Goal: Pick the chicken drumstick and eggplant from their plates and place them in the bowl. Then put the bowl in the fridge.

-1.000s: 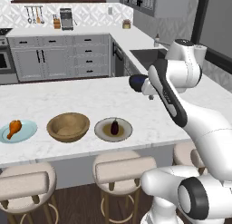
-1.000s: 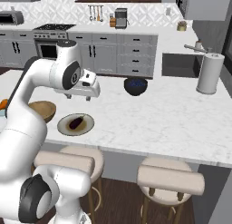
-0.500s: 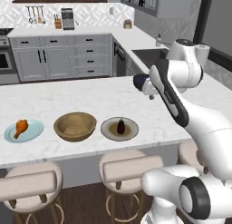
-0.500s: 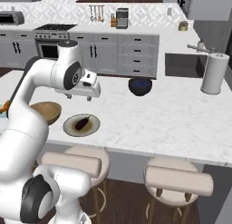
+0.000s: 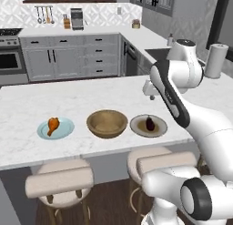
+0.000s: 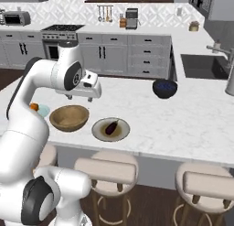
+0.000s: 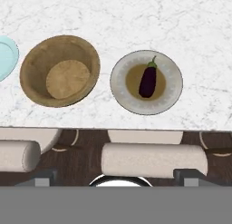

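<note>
left base view: from behind the arm's left, facing forward and down over the white marble island counter [image 5: 27, 105].
right base view: the same counter [image 6: 196, 124] from the right.
hand view: near, straight down.
shared: round light-brown wooden bowl [image 5: 107, 123] [image 6: 69, 118] [image 7: 60, 70].

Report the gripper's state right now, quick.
Gripper: holding nothing; open. It hangs above the counter, while the eggplant lies on its plate.
</note>
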